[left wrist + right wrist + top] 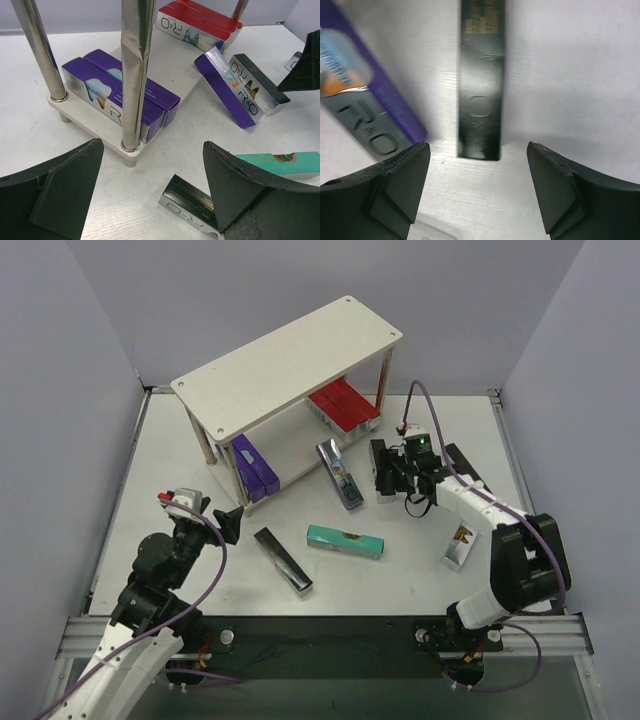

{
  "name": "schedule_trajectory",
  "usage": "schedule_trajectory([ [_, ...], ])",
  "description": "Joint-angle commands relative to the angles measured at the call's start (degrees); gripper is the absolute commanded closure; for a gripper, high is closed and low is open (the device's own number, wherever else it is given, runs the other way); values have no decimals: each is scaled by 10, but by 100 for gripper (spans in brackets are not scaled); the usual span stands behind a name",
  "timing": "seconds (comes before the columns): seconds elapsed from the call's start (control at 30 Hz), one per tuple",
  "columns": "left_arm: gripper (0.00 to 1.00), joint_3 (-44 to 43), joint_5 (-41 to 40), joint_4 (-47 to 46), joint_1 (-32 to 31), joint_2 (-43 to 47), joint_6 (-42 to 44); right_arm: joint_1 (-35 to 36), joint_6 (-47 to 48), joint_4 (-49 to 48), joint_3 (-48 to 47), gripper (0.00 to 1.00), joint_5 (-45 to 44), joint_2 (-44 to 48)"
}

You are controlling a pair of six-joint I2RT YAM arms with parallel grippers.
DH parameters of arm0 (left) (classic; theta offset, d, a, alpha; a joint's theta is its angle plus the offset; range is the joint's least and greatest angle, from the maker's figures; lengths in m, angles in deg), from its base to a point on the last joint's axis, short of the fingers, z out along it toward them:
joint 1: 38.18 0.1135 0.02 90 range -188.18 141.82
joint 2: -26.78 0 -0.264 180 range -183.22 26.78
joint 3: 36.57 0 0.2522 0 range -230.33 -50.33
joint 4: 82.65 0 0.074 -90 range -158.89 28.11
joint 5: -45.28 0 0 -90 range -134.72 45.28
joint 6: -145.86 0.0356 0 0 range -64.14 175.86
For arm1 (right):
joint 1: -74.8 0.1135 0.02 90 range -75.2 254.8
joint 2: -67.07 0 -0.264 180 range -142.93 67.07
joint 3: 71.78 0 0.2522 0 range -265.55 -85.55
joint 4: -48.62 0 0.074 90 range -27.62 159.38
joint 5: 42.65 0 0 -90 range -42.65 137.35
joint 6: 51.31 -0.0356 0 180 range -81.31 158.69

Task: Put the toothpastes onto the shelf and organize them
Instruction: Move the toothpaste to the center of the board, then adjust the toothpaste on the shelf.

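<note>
Right gripper (pixel 477 150): wide open, holding nothing, just over a black toothpaste box (pixel 481 75). Left gripper (pixel 152 145): open too, empty, near the shelf (pixel 167 57).

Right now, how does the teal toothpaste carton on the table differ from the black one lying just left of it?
Colour: the teal carton is teal all along, the black carton black with a pale end. Pose: the teal carton lies nearly crosswise in the top view, the black carton diagonally. Both lie flat on the table, not yet on the shelf.
</note>
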Motion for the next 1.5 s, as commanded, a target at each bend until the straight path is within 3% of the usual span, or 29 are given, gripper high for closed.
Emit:
schedule_trajectory([
  [0.0,8,-2,-1,-26,2,-4,4,34,26,-70,37,20,75,72],
  [0.33,8,0,4,-30,2,-6,4,103,38,-179,76,20,84,21],
  [0.67,8,0,6,-30,2,-3,5,103,37,-186,61,24,95,-44],
  [0.97,8,0,9,-32,2,-8,6,110,65,-193,55,36,100,-66],
  [1.23,8,1,8,-33,2,-9,8,125,103,-175,49,56,83,-59],
  [1.47,8,1,4,-32,2,-7,9,174,178,-122,2,64,-28,-24],
])
